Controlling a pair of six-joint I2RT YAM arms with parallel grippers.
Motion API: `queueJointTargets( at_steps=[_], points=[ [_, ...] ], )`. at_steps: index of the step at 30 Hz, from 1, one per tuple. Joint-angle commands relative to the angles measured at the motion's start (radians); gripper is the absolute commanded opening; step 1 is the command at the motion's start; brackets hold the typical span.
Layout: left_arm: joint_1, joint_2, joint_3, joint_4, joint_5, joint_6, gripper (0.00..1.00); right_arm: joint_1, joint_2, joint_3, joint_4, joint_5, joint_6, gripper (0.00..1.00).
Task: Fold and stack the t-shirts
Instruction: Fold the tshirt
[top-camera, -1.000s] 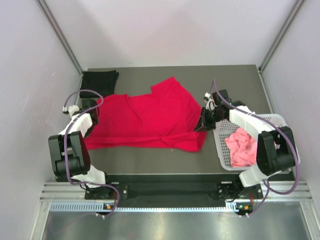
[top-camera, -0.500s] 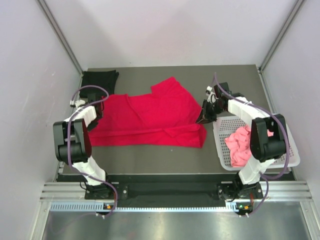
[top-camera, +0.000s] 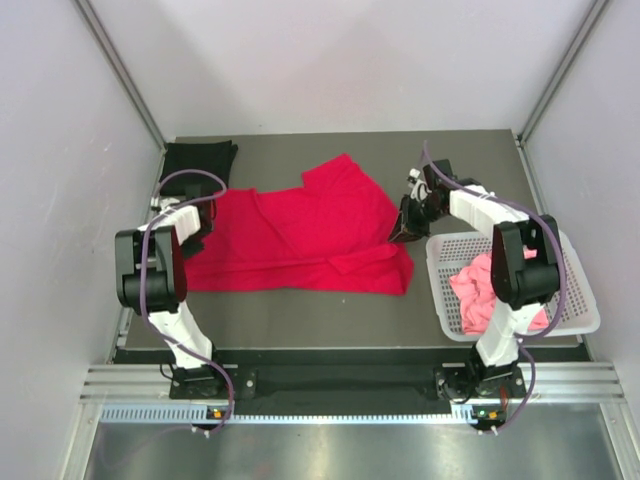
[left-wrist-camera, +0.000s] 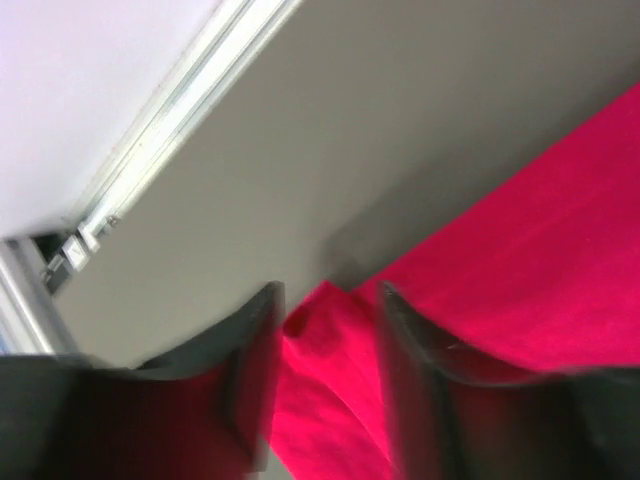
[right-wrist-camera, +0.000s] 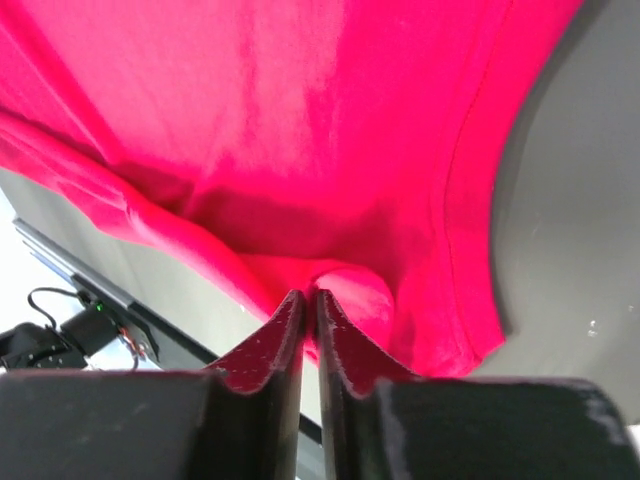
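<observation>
Left gripper (left-wrist-camera: 328, 300) first: its jaws stand apart, with the edge of the red t-shirt (top-camera: 300, 235) lying loose in the gap between them, nothing clamped. It looks like a release at the shirt's left edge, low over the table (top-camera: 300, 312). Across on the other side, the right gripper (right-wrist-camera: 305, 300) is a different story, jaws pressed almost together with a small pucker of red cloth nipped at the tips, right at the shirt's right-hand corner near the hem seam. The shirt itself is spread across the middle of the table, and a folded band runs along its near edge, so my read is that a first fold is being laid down. To do this well, the right side should let go low, as the left has, so the two ends of the fold land level. Both arms then want to rise straight up, not sweep sideways, or the fingers could drag the soft cloth and pull the crease crooked. That upper sleeve sticking out toward the back will need tucking in before the next fold. Further out, the black t-shirt (top-camera: 198, 158) sits in the far left corner, well apart, and the pink t-shirt (top-camera: 480, 295) waits crumpled in the white basket (top-camera: 575, 300) on the right.
</observation>
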Motion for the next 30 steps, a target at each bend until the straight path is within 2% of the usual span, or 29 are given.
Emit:
queueJointTargets(
  at_steps=[1,2,3,4,6,8,12,16,21,30],
  points=[
    [0.0,0.009,0.06,-0.065,-0.072,-0.064,0.61,-0.012,0.016,0.085,0.01,0.004,-0.012,0.19],
    [0.0,0.003,0.064,-0.088,-0.084,-0.073,0.82,-0.011,0.019,0.098,0.01,0.004,-0.006,0.23],
    [0.001,-0.011,0.07,-0.094,-0.102,-0.087,0.92,-0.011,0.019,0.124,0.003,0.013,-0.005,0.27],
    [0.0,-0.02,0.073,-0.099,-0.104,-0.087,0.99,-0.008,0.019,0.141,-0.012,0.022,-0.005,0.36],
    [0.0,-0.045,0.083,-0.119,-0.098,-0.087,0.99,-0.001,0.011,0.183,-0.064,0.06,-0.021,0.45],
    [0.0,-0.063,0.096,-0.145,-0.095,-0.092,0.99,0.011,-0.008,0.196,-0.095,0.091,-0.054,0.47],
    [0.003,-0.184,0.045,-0.192,-0.046,-0.119,0.99,0.034,-0.14,0.095,-0.11,0.137,-0.063,0.47],
    [0.009,-0.348,-0.118,-0.167,0.066,-0.186,0.99,0.101,-0.261,-0.061,-0.11,0.148,-0.075,0.47],
    [0.02,-0.541,-0.297,-0.087,0.25,-0.226,0.89,0.193,-0.354,-0.206,-0.122,0.239,-0.117,0.47],
    [0.082,-0.611,-0.369,-0.048,0.387,-0.248,0.79,0.275,-0.335,-0.28,-0.072,0.421,-0.195,0.47]
  ],
)
